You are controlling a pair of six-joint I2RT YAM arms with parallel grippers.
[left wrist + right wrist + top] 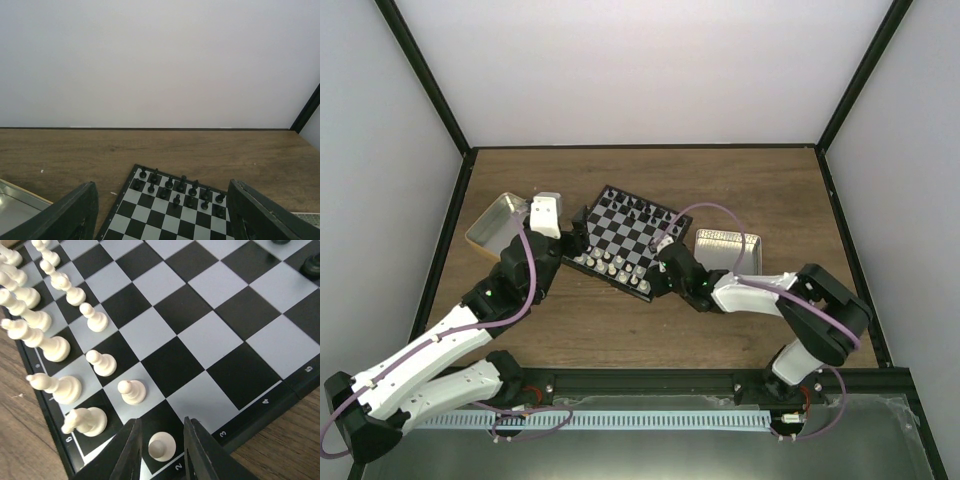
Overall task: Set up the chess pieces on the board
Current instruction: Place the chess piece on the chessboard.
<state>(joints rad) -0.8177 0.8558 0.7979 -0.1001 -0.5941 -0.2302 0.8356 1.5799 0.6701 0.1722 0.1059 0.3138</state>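
Right arm reaches low toward ten o'clock, right gripper [161, 432] slightly parted around a white pawn [162, 446] on the board [260, 405]; left gripper [162, 200] wide open. Wooden table [65, 150], white walls [160, 60].

Three cameras, one small black-and-grey checked chessboard [625, 238] in common.
The top camera looks steeply down from high behind the near edge of the brown wooden table [740, 190], far enough off to take in all of it. The left wrist camera sits low by the board's left side, facing almost level across the tiny black chess pieces [177, 192] toward the plain white back wall [160, 60]. The right wrist camera hangs very near the cream-white chess pieces [55, 347], tilted down.
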